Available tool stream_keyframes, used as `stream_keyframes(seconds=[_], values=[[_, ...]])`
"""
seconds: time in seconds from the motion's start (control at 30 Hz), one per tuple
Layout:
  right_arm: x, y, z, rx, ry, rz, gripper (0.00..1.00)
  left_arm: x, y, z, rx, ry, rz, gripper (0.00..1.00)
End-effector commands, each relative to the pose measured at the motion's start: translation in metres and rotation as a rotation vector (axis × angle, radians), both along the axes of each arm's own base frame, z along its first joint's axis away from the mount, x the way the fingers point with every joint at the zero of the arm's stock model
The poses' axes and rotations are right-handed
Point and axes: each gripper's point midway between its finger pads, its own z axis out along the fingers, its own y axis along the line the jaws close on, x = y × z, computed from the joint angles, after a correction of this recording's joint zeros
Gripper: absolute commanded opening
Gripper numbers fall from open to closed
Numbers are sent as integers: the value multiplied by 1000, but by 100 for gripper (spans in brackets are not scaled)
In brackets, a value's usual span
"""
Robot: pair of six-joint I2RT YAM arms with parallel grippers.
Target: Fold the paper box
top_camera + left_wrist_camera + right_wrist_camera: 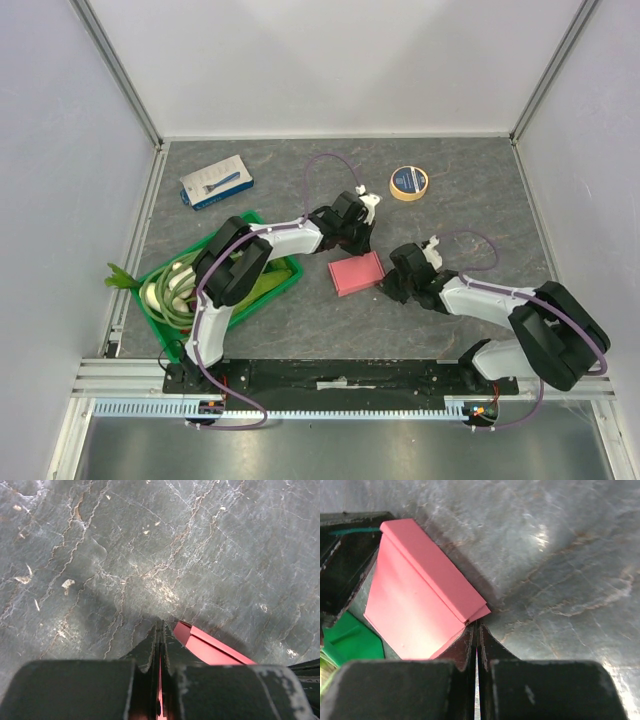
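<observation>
Between the two arms, near the middle of the table [500, 190], lies the paper box [357, 273], a pink card piece partly folded, with one short side turned over into a shallow doubled ridge. The left pincer [160, 630] is closed to a slit at the box's far edge. A sliver of pink shows between its fingers, so it seems to pinch a flap. The right pincer [476, 630] is likewise closed at the box's right-hand corner, with the card edge running into its tips; I judge it nipped there too. Such card should be very light, thin and springy. It will likely crease readily, slide on the smooth table, and crush if squeezed mid-panel. It is best held at flap edges beside a fold line, one side pinned while the other is turned
</observation>
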Motion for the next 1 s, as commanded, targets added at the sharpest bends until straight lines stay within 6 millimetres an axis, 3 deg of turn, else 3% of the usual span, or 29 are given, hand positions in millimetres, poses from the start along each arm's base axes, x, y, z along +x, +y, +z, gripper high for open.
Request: stream_keyframes(seconds=[0.0, 0.1, 0.23, 0.33, 0.4, 0.57, 0.63, 0.67, 0.77, 0.87, 0.97], values=[[37, -7, -4, -114, -195, 40, 0, -125, 8, -44, 11, 409, -284, 2], [53, 4, 9, -106, -285, 74, 0, -144, 2, -46, -5, 457, -323, 2], [59, -8, 16, -163, -325, 42, 0, -156, -1, -52, 14, 483, -335, 2], [51, -23, 13, -246, -255, 33, 0, -139, 3, -53, 53, 435, -245, 2], [34, -29, 6, -302, -140, 86, 0, -115, 6, -51, 98, 380, -145, 2], [2, -32, 5, -311, -22, 189, 0, -51, 1, -10, 34, 243, 19, 3], [-5, -35, 6, -333, -6, 235, 0, -32, 4, 3, 11, 219, 69, 6], [-11, -39, 9, -344, 5, 252, 0, -24, 3, 18, -16, 193, 81, 7], [-23, -44, 15, -351, -3, 309, 1, -8, 15, 39, -33, 133, 118, 13], [-33, -50, 22, -351, -11, 320, 4, -4, 35, 44, -3, 104, 150, 17], [-44, -38, 22, -246, -8, 315, 4, -9, 55, 28, 58, 99, 169, 17]])
